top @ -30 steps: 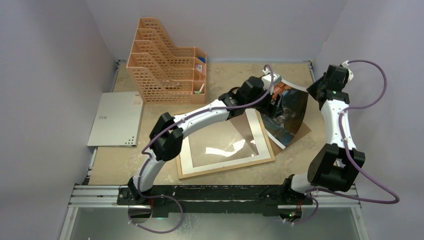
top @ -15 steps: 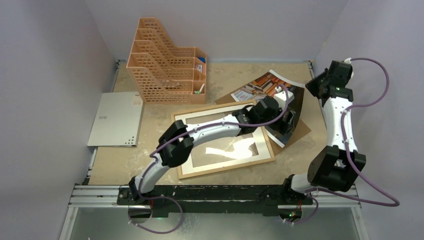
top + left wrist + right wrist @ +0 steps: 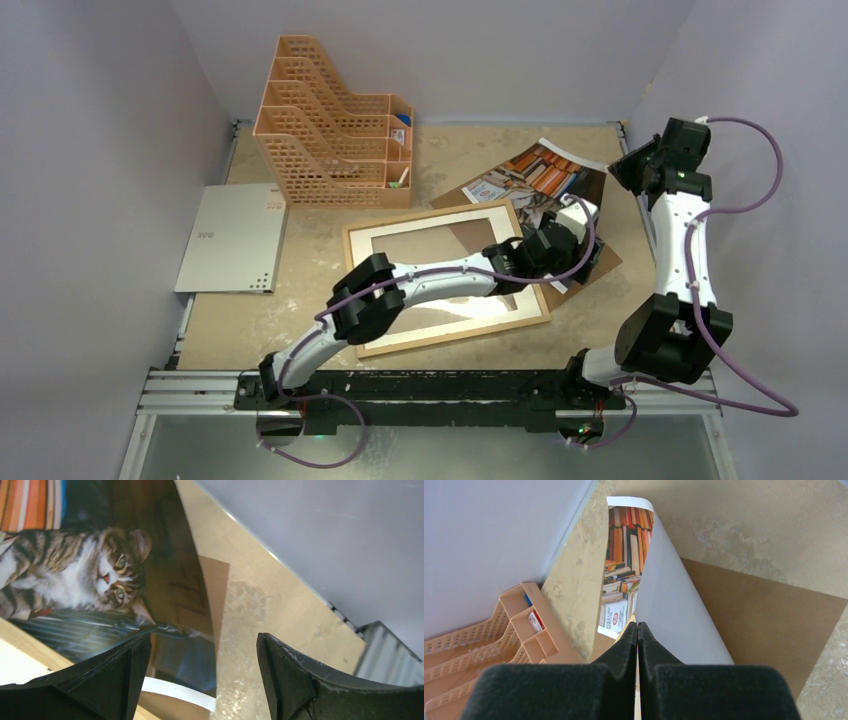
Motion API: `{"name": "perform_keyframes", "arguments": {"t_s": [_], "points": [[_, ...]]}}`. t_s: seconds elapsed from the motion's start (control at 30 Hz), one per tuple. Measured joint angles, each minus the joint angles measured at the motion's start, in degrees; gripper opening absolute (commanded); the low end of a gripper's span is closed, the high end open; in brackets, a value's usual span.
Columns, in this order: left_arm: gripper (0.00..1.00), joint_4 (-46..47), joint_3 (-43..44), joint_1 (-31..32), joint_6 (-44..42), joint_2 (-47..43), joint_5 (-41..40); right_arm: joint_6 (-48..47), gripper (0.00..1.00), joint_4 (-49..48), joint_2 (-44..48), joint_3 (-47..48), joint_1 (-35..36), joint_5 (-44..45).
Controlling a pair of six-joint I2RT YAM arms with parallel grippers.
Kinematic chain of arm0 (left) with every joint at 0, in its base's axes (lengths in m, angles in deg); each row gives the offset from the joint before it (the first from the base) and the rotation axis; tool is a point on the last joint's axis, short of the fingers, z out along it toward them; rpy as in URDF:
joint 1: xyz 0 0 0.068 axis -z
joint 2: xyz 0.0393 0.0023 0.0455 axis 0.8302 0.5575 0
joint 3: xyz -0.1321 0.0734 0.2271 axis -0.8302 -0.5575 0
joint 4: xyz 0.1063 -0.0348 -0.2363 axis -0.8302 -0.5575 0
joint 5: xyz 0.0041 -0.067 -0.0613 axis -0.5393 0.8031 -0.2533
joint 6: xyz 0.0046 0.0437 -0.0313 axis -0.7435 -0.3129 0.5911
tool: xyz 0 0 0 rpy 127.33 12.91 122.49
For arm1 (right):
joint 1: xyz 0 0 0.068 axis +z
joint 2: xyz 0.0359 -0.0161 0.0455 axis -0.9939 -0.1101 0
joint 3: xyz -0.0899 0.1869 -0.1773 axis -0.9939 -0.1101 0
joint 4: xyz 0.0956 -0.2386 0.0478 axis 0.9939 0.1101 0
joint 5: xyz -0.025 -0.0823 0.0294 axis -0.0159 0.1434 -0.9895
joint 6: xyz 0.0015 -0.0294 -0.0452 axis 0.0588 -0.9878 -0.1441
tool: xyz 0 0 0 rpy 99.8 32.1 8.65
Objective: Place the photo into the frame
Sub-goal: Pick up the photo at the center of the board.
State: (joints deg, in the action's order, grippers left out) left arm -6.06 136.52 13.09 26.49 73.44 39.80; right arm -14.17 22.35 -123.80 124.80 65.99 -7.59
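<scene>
The photo (image 3: 535, 175) shows a cat among books and lies curled beyond the far right corner of the light-wood frame (image 3: 440, 225). My right gripper (image 3: 622, 172) is shut on the photo's right edge and holds it lifted. In the right wrist view that gripper (image 3: 638, 627) pinches the sheet, with the white back (image 3: 674, 605) to the right and the printed books to the left. My left gripper (image 3: 585, 258) stands open at the photo's near end. In the left wrist view, the left gripper's (image 3: 202, 639) jaws straddle the photo's (image 3: 75, 580) white-bordered edge without touching it. A corner of the frame (image 3: 22, 640) shows at lower left.
A brown backing board (image 3: 603, 262) lies under the photo, partly beneath the frame's right side. An orange lattice organizer (image 3: 330, 130) stands at the back left. A grey perforated sheet (image 3: 232, 238) lies at the left edge. The right wall is close behind my right arm.
My left arm has moved a short way from the photo's middle toward its near end, still lying across the frame. My right gripper has risen slightly, still holding the photo.
</scene>
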Motion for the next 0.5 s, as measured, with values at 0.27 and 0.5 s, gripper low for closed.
{"name": "perform_keyframes", "arguments": {"t_s": [0.27,0.5], "points": [[0.82,1.05,0.02,0.83,-1.16,4.35,-5.95,1.40,0.00,1.18,0.00,0.04,-0.59,-1.11],[0.86,1.44,1.53,1.66,-1.86,7.52,-5.73,1.46,0.00,3.28,0.04,1.18,-1.38,-2.32]]}}
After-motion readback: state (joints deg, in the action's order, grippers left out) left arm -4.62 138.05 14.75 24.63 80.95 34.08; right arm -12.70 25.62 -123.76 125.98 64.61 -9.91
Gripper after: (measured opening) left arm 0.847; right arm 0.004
